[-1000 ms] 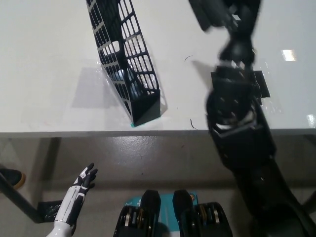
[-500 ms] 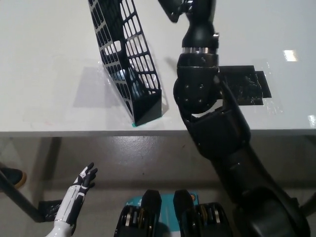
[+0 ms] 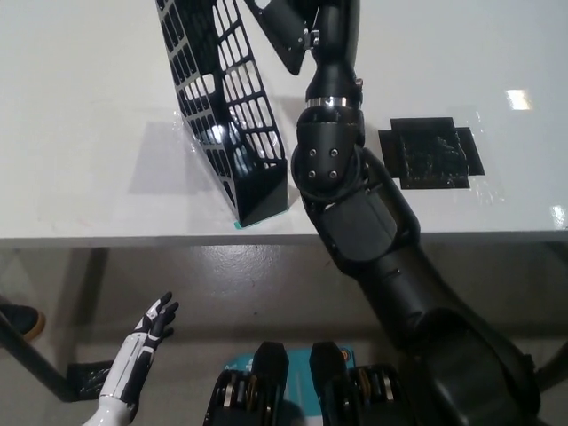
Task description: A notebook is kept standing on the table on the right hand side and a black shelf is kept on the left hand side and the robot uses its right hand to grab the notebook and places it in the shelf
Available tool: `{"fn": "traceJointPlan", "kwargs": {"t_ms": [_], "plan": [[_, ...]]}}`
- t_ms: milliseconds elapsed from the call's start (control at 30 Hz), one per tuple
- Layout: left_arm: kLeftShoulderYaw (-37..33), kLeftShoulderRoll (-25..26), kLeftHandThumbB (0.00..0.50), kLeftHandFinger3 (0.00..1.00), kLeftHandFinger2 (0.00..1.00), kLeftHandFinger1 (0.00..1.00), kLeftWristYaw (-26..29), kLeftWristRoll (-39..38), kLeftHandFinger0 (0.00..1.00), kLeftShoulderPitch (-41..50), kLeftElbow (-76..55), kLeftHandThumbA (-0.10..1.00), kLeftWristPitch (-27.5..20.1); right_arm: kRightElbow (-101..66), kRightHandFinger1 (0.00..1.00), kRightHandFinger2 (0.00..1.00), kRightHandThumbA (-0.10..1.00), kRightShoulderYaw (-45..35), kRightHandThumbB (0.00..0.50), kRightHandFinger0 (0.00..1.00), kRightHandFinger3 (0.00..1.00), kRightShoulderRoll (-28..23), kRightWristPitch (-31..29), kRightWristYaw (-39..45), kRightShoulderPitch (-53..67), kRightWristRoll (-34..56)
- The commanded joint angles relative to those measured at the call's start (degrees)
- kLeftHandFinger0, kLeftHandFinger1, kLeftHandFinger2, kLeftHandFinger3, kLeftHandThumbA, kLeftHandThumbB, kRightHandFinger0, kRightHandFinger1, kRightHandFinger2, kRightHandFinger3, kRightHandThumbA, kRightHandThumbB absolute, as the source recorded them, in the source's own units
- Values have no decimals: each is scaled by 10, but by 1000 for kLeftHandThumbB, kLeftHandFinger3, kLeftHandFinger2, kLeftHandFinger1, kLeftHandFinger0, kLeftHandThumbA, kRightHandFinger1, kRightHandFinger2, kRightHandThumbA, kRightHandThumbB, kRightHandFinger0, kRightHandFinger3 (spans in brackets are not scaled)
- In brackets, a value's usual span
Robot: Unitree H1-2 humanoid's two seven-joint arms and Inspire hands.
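The black mesh shelf [image 3: 224, 106] stands on the white table [image 3: 80, 133], left of centre, its near end close to the front edge. My black right arm reaches up across the table. At the picture's top, the right hand [image 3: 311, 19] is shut on a dark flat notebook [image 3: 277, 43]. The notebook is tilted and sits just right of the shelf's upper right wall, off the table. Much of the hand is cut off by the top edge. My white left hand [image 3: 149, 330] rests low at the lower left, below the table, its fingers apart.
A black taped patch [image 3: 432, 153] lies on the table right of my arm. The table's front edge [image 3: 133, 238] runs across the middle. Below it is grey floor, with a shoe [image 3: 19, 318] at the far left.
My right arm has swung left from above the black patch to beside the shelf, carrying the notebook along. The patch is now uncovered. The left hand has stayed put.
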Motion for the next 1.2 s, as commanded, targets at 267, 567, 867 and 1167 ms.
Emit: {"fn": "traceJointPlan", "kwargs": {"t_ms": [267, 567, 867, 1167], "plan": [[-3, 8, 137, 1000, 1000, 1000, -11, 0, 1000, 0, -21, 1000, 4, 24, 108, 597, -100, -2, 128, 0, 718, 17, -52, -24, -59, 14], [1, 8, 160, 1000, 1000, 1000, -20, -17, 1000, -1, -11, 1000, -11, -89, 124, 615, -100, 4, 86, 0, 779, 12, 9, -6, -43, -5], [1, 9, 137, 1000, 1000, 1000, -9, -2, 1000, 3, -4, 1000, -16, -228, 166, 623, -100, 11, 91, 0, 754, 13, 66, 24, -33, -16], [1, 4, 152, 1000, 1000, 1000, -9, -2, 1000, 7, -3, 1000, -22, -235, 169, 626, -100, 22, 100, 0, 766, 21, 70, 25, -16, -20]]}}
